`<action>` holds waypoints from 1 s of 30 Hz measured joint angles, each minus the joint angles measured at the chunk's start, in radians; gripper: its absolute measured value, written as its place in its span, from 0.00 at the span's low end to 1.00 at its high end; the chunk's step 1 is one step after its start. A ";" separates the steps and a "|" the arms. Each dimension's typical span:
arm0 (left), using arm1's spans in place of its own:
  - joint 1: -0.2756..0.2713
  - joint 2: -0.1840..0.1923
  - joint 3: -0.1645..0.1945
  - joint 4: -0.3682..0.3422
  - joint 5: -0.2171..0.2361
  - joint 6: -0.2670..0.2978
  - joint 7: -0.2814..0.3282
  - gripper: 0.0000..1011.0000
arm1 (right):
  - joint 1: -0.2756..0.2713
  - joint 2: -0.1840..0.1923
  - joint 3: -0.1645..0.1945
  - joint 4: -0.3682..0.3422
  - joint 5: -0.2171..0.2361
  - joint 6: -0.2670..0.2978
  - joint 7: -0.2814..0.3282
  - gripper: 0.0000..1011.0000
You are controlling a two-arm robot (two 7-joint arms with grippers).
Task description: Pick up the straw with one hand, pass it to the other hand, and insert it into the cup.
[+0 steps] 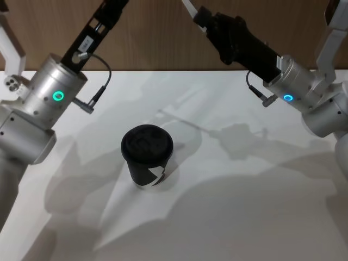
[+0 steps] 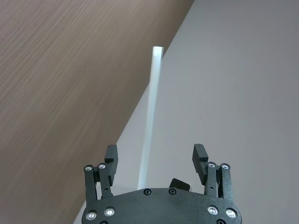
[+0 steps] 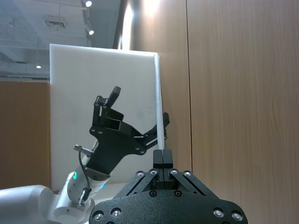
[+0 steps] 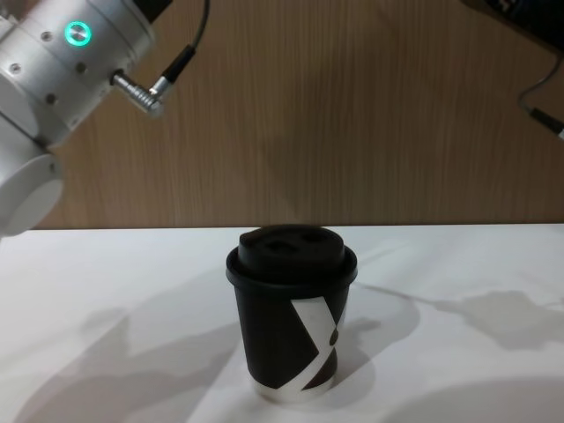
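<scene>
Straw (image 3: 159,102) held aloft, well above the cup (image 1: 147,157).
Grips one end of the straw in the right claw (image 3: 162,156), fingers pressed together on it, the rest jutting beyond the tips. Holds the left claw (image 2: 155,156) spread wide short of the shaft, touching it with neither finger. Has the cup upright on the counter (image 1: 244,206), below and between both claws.

White table, wood wall.
The table (image 1: 244,217) is plain white, with soft grey shadows (image 1: 239,136) lying across it. A brown wood-grain wall (image 4: 352,106) rises just behind the table's far edge, and ceiling lights (image 3: 88,3) glow high above the table.
</scene>
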 joint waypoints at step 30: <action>-0.142 -0.044 0.060 0.153 -0.042 0.025 -0.070 0.99 | 0.000 0.000 0.000 0.000 0.000 0.000 0.000 0.00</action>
